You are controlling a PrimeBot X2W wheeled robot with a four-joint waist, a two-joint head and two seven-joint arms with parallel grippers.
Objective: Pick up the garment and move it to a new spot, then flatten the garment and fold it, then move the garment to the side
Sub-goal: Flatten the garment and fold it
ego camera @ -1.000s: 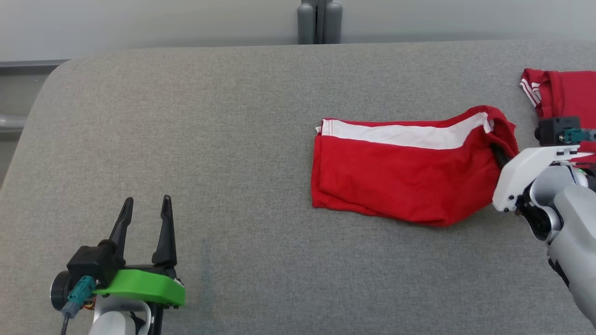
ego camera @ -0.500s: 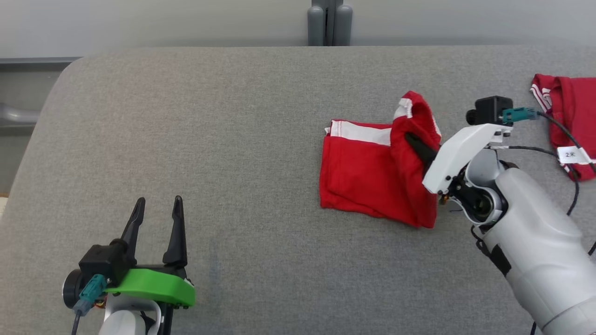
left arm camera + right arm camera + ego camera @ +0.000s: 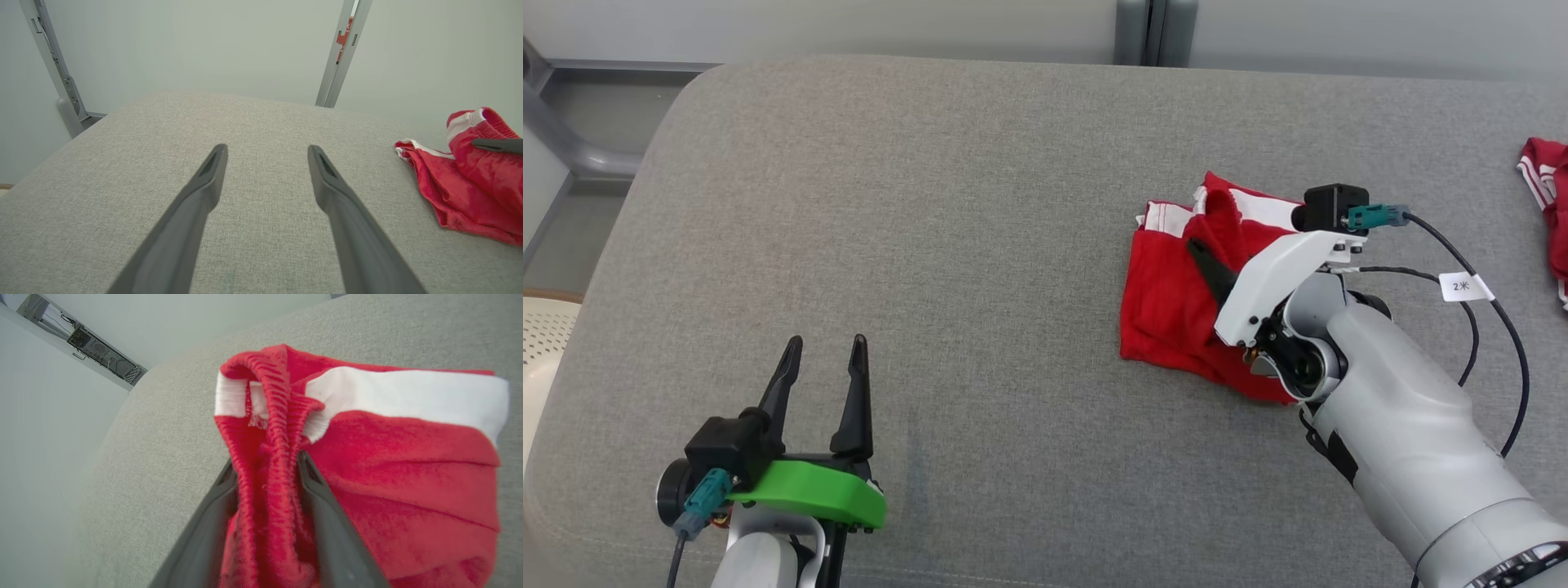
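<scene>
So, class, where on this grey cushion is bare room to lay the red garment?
Bare: the middle of the grey fabric cushion, between the open left gripper and the red, white-banded garment. Crowded: the right side, where the right gripper is letting go of that garment, a black cable trails and a second red garment lies.

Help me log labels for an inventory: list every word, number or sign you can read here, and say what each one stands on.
"2米": on the white tag clipped to the black cable beside the right arm, in the head view.
Red patch between the grey posts, in the left wrist view: any marks are too small to read.
Red garment: white bands, no readable print.
</scene>
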